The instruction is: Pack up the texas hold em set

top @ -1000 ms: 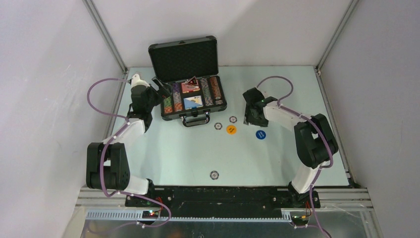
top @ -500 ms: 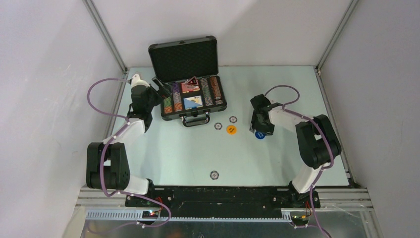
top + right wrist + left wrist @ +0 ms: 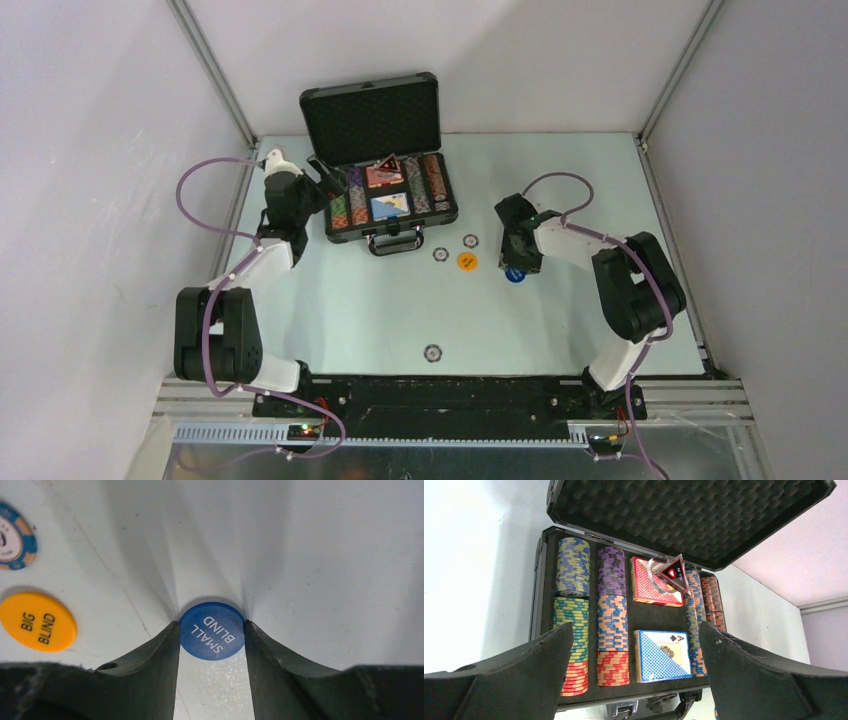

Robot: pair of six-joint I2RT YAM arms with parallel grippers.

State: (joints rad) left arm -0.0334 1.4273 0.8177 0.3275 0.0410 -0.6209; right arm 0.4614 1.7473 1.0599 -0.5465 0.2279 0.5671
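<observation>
Briefcase (image 3: 372, 120), black and hard-shelled, stood open toward the far edge of the desk (image 3: 330, 310), left of the middle, its egg-crate foam lid (image 3: 684, 515) propped upright and its handle (image 3: 395, 240) facing the near edge. Inside lay rows of multicoloured chips (image 3: 613, 615) on edge in channels at both sides, a red-patterned deck (image 3: 646, 582) in the far middle slot and a blue-backed deck (image 3: 663, 655) showing an ace in the near one. A dark triangular marker (image 3: 675, 572) leaned tilted on the red deck, with a clear round piece (image 3: 656, 567) beside it. Out on the desk in front of the case were two loose chips (image 3: 440, 254) (image 3: 471, 240), an orange button (image 3: 37, 621) reading BIG BLIND, and, just to its right, a blue button (image 3: 212, 630) reading SMALL BLIND, flat on the surface. One more chip (image 3: 432, 352) lay alone near the middle of the near edge. The left arm (image 3: 270, 230) reached up along the left edge, its wrist beside the case's left end, left jaws spread wide with nothing between them and aimed at the open tray. The right arm (image 3: 600, 250) was folded inward from the right edge, wrist pitched down to the desk, right jaws pinching the blue button, one finger against each side of its rim.
</observation>
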